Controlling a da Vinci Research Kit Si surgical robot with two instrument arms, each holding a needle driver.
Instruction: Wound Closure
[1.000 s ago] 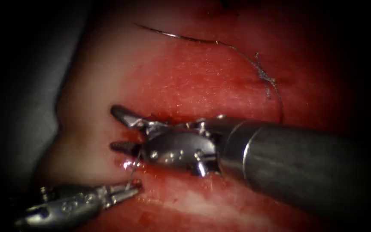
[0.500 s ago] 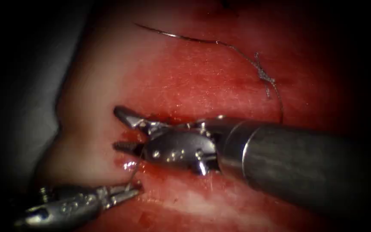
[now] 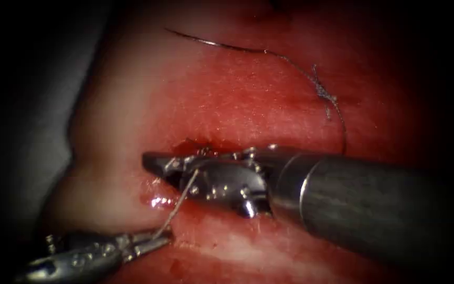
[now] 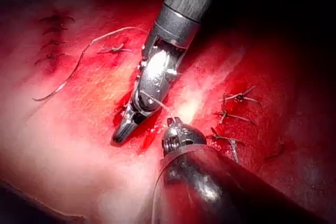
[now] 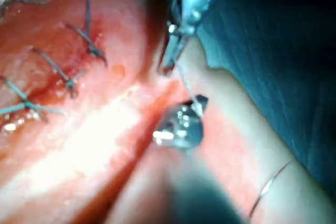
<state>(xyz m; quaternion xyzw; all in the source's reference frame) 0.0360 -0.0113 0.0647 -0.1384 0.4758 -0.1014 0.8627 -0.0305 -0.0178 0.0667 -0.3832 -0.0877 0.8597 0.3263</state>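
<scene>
Closing its jaws on the thread [image 3: 181, 199], the right tool [image 3: 156, 164] is lying over the cut [image 3: 198, 144] near the tissue's [image 3: 132, 100] left edge; a second ago these jaws were wide apart. The left tool [image 3: 158, 239] is gripping the same short thread near the tissue's lower left corner. The needle [image 3: 211, 43] is lying free on the tissue near its upper edge

Endoscope view: above and in front of the tissue [image 3: 227, 100], fairly close; left wrist view: very near, along its shaft toward the left tool [image 4: 176, 132]; right wrist view: very near, along its shaft toward the right tool [image 5: 181, 127]; shared: both tools' tips meeting over the tissue.
</scene>
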